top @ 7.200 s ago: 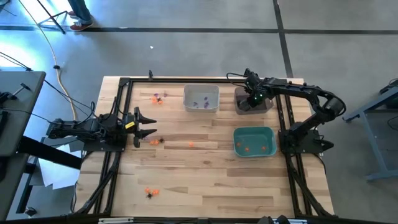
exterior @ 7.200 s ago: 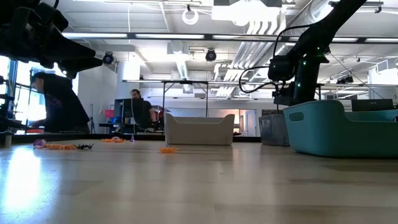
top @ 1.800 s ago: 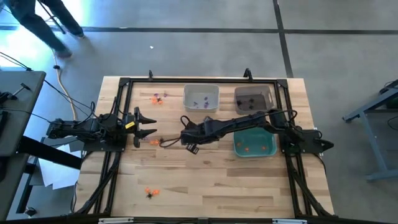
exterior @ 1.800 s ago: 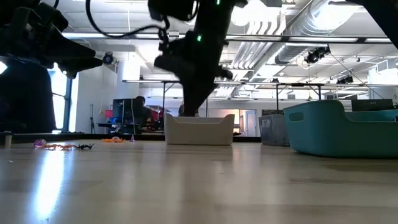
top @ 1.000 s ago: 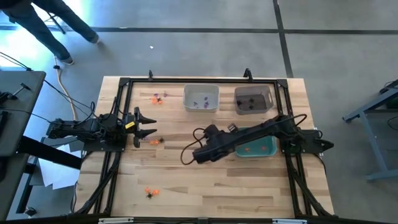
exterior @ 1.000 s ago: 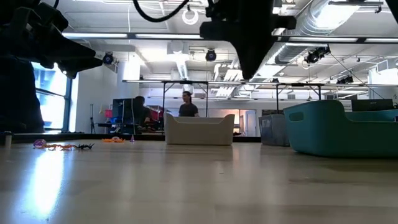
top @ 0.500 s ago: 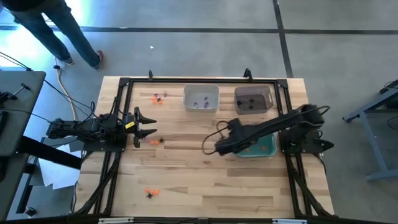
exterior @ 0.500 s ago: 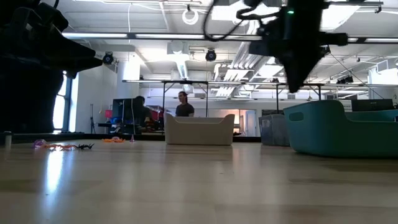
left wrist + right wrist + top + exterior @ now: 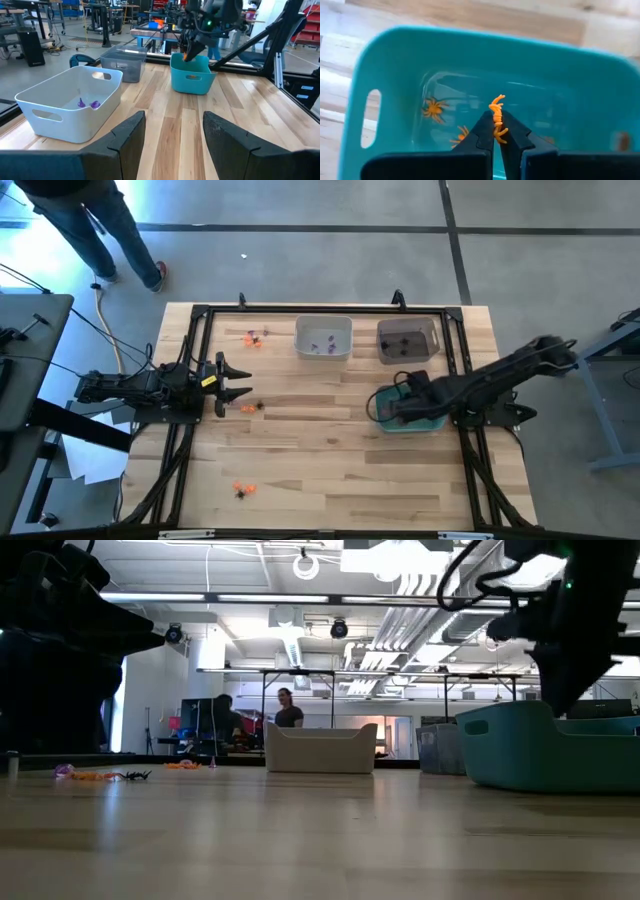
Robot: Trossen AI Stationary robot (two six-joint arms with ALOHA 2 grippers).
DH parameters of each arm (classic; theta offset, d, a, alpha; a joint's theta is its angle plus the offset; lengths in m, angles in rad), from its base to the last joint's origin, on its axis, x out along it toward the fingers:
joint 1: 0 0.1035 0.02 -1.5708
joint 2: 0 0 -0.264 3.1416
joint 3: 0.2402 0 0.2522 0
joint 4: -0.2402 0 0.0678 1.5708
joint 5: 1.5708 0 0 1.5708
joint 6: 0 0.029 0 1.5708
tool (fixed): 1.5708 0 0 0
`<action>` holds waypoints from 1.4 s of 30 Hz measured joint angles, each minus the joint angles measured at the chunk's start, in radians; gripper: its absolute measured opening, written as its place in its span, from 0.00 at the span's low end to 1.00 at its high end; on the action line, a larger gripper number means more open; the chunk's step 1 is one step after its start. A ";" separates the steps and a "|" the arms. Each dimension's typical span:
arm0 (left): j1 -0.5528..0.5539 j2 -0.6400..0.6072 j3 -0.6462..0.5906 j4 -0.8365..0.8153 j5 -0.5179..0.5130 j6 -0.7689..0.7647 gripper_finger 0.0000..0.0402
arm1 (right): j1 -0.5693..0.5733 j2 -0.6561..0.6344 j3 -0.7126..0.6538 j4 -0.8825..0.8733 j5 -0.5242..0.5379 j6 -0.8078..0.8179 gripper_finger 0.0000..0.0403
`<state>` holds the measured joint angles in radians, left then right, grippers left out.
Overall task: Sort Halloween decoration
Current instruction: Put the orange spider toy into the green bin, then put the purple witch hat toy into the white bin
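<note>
My right gripper (image 9: 496, 131) hangs over the teal bin (image 9: 432, 423) and is shut on an orange, many-legged trinket (image 9: 496, 111). In the left wrist view that gripper (image 9: 190, 52) shows above the teal bin (image 9: 190, 80). Orange spiders (image 9: 434, 108) lie on the teal bin's floor. Purple trinkets (image 9: 87, 104) sit in the white bin (image 9: 323, 326), and dark ones in the grey bin (image 9: 407, 328). Loose trinkets (image 9: 250, 408) lie on the table at the far left (image 9: 257, 335), by the left gripper and near the near edge (image 9: 240, 489). My left gripper (image 9: 236, 381) waits open at the table's left side. My right gripper pinches the orange trinket near its lower end (image 9: 497, 126) between the two fingertips (image 9: 485, 131), coming from above and pointing down into the teal bin. The trinket is lifted clear and stands up past the fingertips, its upper end (image 9: 497, 100) free.
The three bins stand on the far right part of the table: white (image 9: 320, 749), grey (image 9: 125, 62) and teal (image 9: 545, 745). Black frame rails (image 9: 195, 360) run along both sides. People (image 9: 287, 710) stand in the room beyond, and one person (image 9: 90, 225) stands beyond the far left corner.
My right gripper has travelled from the middle of the table toward its right edge and now hangs over the teal bin, still shut on the orange trinket. A person has walked along beyond the table's far left corner.
</note>
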<state>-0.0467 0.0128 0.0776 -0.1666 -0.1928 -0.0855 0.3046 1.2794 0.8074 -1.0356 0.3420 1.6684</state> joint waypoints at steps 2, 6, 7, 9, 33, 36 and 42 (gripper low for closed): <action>0.000 0.000 0.000 0.000 0.000 0.000 0.46 | -0.006 -0.016 -0.057 0.080 -0.002 -0.009 0.01; 0.000 0.000 0.000 0.000 0.000 0.000 0.46 | -0.012 -0.019 -0.128 0.183 0.005 -0.026 0.01; 0.000 0.000 0.000 0.000 0.000 0.000 0.46 | -0.012 -0.018 -0.140 0.203 0.005 -0.028 0.01; 0.000 0.000 0.000 0.000 0.000 0.000 0.46 | -0.012 -0.016 -0.151 0.218 0.005 -0.038 0.01; 0.000 0.000 0.000 0.000 0.000 0.000 0.46 | -0.001 -0.016 0.030 -0.009 -0.030 -0.152 0.33; 0.000 0.000 0.000 0.000 0.000 0.000 0.46 | -0.001 -0.016 0.125 -0.069 -0.030 -0.201 0.33; 0.000 0.000 0.000 0.000 0.000 0.000 0.46 | -0.001 -0.017 0.288 -0.073 -0.003 -0.306 0.33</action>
<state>-0.0466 0.0128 0.0775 -0.1669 -0.1928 -0.0853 0.3038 1.2625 1.0953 -1.1084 0.3393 1.3629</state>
